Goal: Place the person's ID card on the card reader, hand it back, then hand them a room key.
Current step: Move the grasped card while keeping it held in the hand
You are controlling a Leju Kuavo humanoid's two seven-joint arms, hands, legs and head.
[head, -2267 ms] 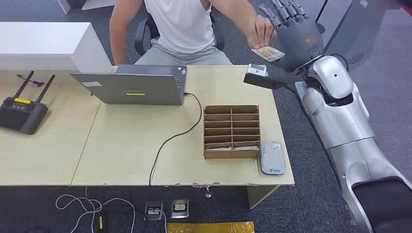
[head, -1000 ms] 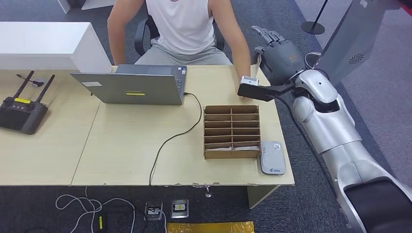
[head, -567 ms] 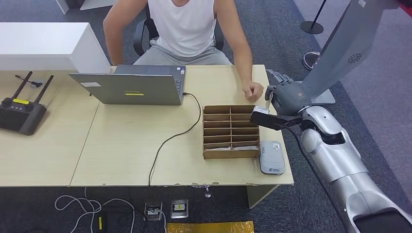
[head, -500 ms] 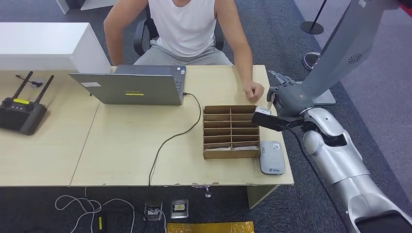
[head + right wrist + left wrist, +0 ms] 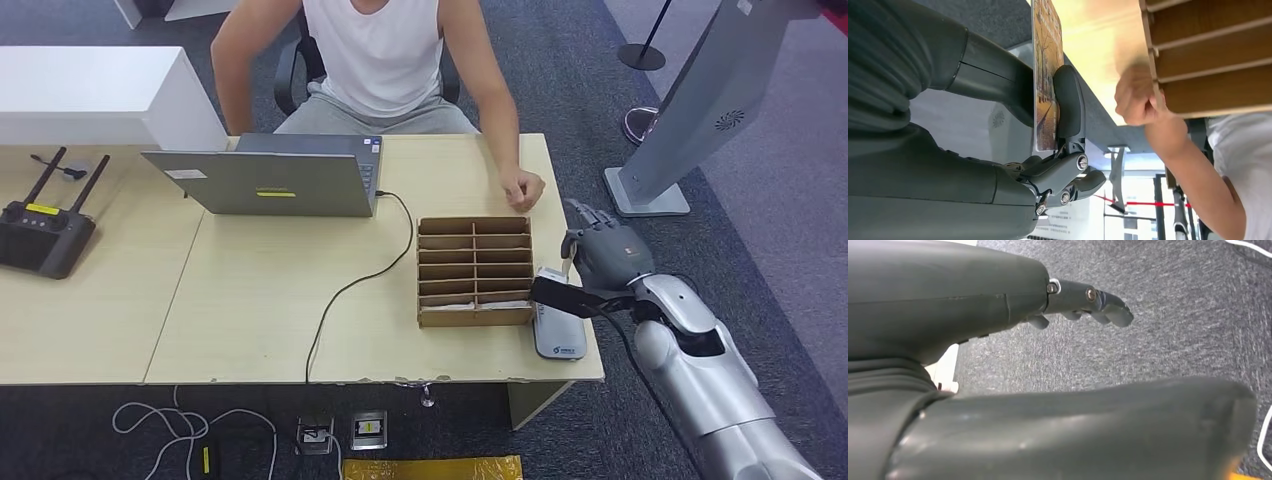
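Note:
My right hand [image 5: 603, 254] hangs just above the grey card reader [image 5: 561, 337] at the table's front right corner, and its wrist bar crosses the reader's far end. The right wrist view shows that hand [image 5: 998, 165] pinching the ID card [image 5: 1047, 75], a picture-printed card standing on edge between the thumb and a finger. Beside the reader stands a cardboard sorter [image 5: 475, 270] with white cards [image 5: 503, 303] in a near slot. The person's fist [image 5: 524, 188] rests on the table beyond the sorter. My left hand [image 5: 1083, 300] hangs over grey carpet, fingers out and holding nothing.
A grey laptop [image 5: 268, 182] sits at the table's [image 5: 260, 300] back, and its black cable [image 5: 345, 290] runs to the front edge. A black remote with antennas [image 5: 45, 235] lies far left. A grey stand base [image 5: 645, 195] is on the floor to the right.
My right hand took the card from the person's raised hand and carried it down and toward me to the reader. The person's hand dropped to rest on the table.

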